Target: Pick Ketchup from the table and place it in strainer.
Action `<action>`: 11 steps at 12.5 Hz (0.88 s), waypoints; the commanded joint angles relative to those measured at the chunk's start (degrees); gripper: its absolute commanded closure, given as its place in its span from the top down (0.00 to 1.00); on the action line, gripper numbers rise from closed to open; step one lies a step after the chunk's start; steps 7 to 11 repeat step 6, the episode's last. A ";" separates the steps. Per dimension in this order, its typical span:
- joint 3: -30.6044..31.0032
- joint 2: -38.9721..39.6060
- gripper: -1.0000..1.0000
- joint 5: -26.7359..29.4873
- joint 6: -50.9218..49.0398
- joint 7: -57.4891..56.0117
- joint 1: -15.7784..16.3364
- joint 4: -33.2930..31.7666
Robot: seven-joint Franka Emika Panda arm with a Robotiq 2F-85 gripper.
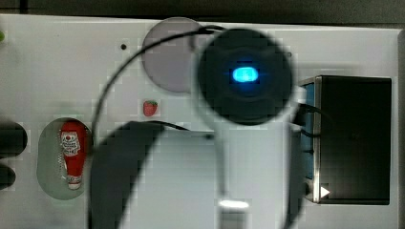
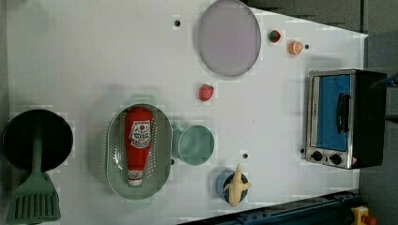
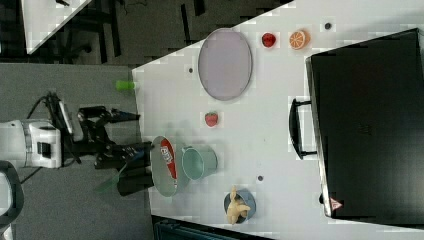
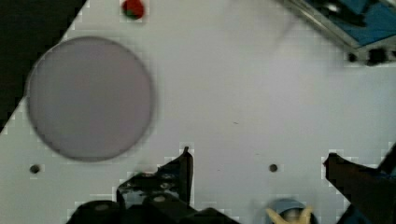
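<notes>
You are looking at a task that appears finished. The strainer [image 2: 138, 152], sitting at the lower left of the left view, is holding the Ketchup [image 2: 137, 143], which is lying lengthwise inside it with its white cap pointing toward the frame's bottom. The gripper [image 4: 259, 161], in the wrist view, is hanging over bare table with its jaws spread wide, grasping nothing. Nothing seems left for you but parking the arm.

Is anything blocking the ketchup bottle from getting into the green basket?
Nothing visible is in the way: the Ketchup already lies inside the strainer, lengthwise on its holed bottom. The green cup sits just beside the strainer, outside it. The end effector is open and empty, above bare table.
</notes>
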 commanded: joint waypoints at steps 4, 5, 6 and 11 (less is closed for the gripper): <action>-0.03 0.21 1.00 0.89 -3.15 -2.68 1.24 2.26; -0.21 0.32 1.00 0.88 -3.21 -2.64 1.24 2.19; -0.33 0.48 1.00 0.88 -3.20 -2.64 1.24 2.17; -0.33 0.48 1.00 0.88 -3.20 -2.64 1.24 2.17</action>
